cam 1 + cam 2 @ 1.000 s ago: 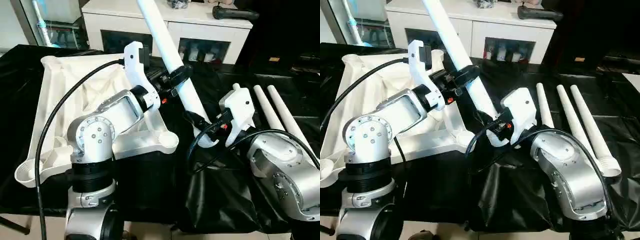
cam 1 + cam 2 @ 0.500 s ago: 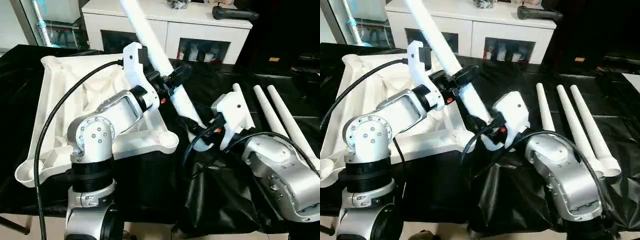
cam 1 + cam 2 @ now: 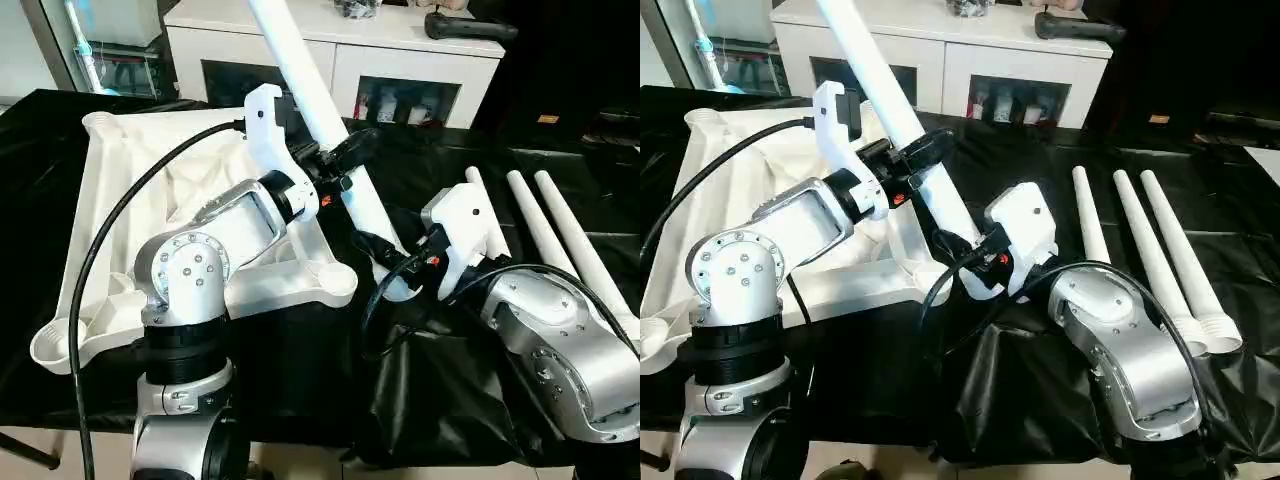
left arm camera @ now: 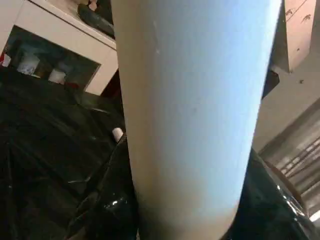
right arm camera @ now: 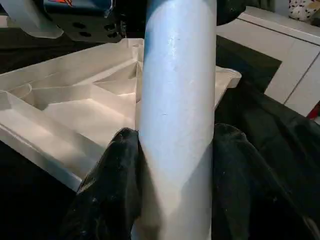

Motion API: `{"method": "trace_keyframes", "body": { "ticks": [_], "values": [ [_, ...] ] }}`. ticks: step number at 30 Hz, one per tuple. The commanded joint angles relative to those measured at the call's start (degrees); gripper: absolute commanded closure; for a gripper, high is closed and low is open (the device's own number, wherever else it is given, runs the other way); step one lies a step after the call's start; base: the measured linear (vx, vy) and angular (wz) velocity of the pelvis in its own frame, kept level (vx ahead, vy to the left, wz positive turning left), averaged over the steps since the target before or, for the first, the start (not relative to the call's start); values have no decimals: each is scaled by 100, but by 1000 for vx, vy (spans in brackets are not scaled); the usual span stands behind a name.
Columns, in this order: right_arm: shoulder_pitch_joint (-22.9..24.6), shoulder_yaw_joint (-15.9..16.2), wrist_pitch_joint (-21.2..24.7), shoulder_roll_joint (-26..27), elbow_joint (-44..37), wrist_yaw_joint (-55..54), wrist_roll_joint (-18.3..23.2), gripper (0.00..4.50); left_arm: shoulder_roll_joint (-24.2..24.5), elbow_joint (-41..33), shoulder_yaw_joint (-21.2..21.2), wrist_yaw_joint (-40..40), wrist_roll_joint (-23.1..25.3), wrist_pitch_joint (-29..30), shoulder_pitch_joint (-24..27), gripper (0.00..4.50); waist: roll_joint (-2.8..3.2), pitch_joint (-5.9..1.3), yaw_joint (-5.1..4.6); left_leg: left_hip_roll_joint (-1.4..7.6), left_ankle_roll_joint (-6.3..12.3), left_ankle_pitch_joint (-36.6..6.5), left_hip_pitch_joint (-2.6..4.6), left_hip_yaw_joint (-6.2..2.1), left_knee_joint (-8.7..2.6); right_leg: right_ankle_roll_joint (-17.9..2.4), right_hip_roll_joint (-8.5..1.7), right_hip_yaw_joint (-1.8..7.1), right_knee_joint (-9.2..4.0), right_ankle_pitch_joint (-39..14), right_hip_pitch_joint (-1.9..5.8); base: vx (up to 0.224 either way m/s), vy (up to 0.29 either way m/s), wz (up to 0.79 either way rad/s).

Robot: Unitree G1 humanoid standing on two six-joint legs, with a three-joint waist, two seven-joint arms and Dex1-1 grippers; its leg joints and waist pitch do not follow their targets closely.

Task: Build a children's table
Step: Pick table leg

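The white tabletop (image 3: 130, 160) lies upside down on the black-covered table at the left, ribs and round corner sockets facing up. One long white leg (image 3: 300, 70) slants up and away from near the tabletop's near right socket (image 3: 335, 282). Both grippers hold it. My left gripper (image 3: 345, 160) is shut on the leg at mid-length, and my right gripper (image 3: 385, 250) is shut on it close to the lower end. In the left wrist view the leg (image 4: 190, 100) sits between black fingers (image 4: 105, 210). The right wrist view likewise has the leg (image 5: 175, 100) between its fingers (image 5: 110, 190). The leg's lower end hangs just right of the socket.
Three more white legs (image 3: 545, 230) lie side by side on the black sheet (image 3: 440, 400) at the right. A white cabinet (image 3: 330, 50) with glass doors stands behind the table, with a black object (image 3: 470, 25) on top.
The held leg and my right arm have shifted a little to the left, bringing the leg's lower end closer to the tabletop's near right corner. The left arm has barely moved.
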Motion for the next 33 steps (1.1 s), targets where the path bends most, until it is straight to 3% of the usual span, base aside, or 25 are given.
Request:
{"method": "trace_keyframes", "body": {
  "ticks": [1,3,4,6,7,9,10,16,20,28,33],
  "values": [
    [-131,-201,96,124,-8,-72,213,198,27,96,-38,23,-46,-28,-106,264,25,-398,-5,594,-5,-616,166,-326,-386,-1263,-649,391,-451,153,220,0,0,0],
    [-130,-305,180,158,-82,9,431,190,64,125,-37,-17,-42,-37,-121,264,20,-403,-4,595,9,-598,166,-328,-383,-1262,-651,394,-441,191,223,0,0,0],
    [-120,-615,426,188,-201,164,952,179,185,185,-64,-149,-18,-49,-156,265,35,-402,2,590,41,-582,171,-329,-380,-1253,-644,396,-439,238,221,0,0,0],
    [-120,-823,570,170,-262,282,1272,157,263,244,-64,-221,3,-65,-189,265,36,-407,22,592,77,-620,179,-326,-383,-1215,-639,389,-442,220,221,0,0,0],
    [-152,-1177,867,102,-274,400,1776,153,334,345,-5,-278,-9,-80,-255,265,39,-408,15,601,57,-607,176,-331,-391,-1215,-637,385,-434,252,220,0,0,0],
    [-217,-1553,1158,-36,-227,524,2253,152,405,443,55,-340,-35,-85,-329,265,40,-408,29,589,52,-599,187,-325,-382,-1224,-640,382,-445,232,221,0,0,0],
    [-271,-1829,1338,-187,-159,647,2557,123,472,516,75,-437,-69,-73,-381,265,39,-415,57,598,36,-582,189,-324,-373,-1233,-650,379,-438,228,228,0,0,0],
    [-520,-2639,1698,-652,465,767,3037,71,716,695,-8,-797,-137,-23,-523,265,14,-415,76,571,-6,-491,171,-297,-356,-1278,-660,368,-468,-37,224,0,0,0],
    [-487,-2663,1934,-989,664,789,2956,38,755,756,-22,-950,-234,27,-591,265,9,-425,84,572,-6,-389,181,-298,-352,-1319,-655,361,-450,89,226,0,0,0],
    [-690,-2724,2401,-1109,868,735,3440,9,818,823,-59,-1391,-481,206,-694,265,-22,-422,86,573,63,-368,167,-295,-345,-1367,-667,356,-459,-70,236,0,0,0],
    [-792,-2558,2682,-1141,841,1085,3847,9,1241,691,-636,-2650,-572,111,-627,265,-12,-412,99,572,73,-368,174,-278,-356,-1283,-664,359,-468,-228,209,0,0,0]
  ]
}}
